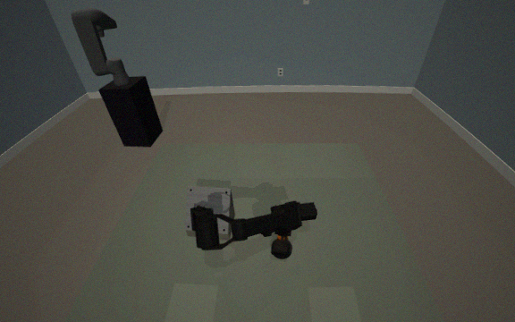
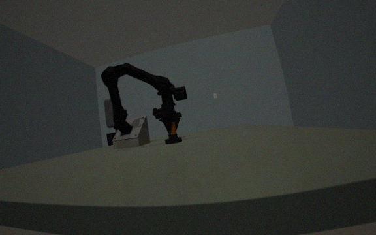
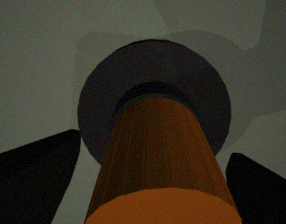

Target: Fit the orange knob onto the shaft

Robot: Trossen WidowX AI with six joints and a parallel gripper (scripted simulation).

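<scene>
The orange knob (image 1: pixel 279 237) (image 2: pixel 173 127) (image 3: pixel 156 150) stands upright over the middle of the round dark pedestal (image 2: pixel 173 141) (image 3: pixel 154 62). A dark arc shows between the knob's lower end and the pedestal's wide disc in the wrist view; whether the knob sits fully down is unclear. The shaft is hidden. My gripper (image 2: pixel 172 132) (image 3: pixel 156 152) is open, pointing down around the knob. In the wrist view a gap shows between the left finger and the knob, while the right finger is very close to its side.
The arm's grey base block (image 1: pixel 208 197) (image 2: pixel 127 142) stands to the left of the pedestal. A black box (image 1: pixel 132 112) with a grey bent piece (image 1: pixel 88 42) on it stands farther back at the left in the top view.
</scene>
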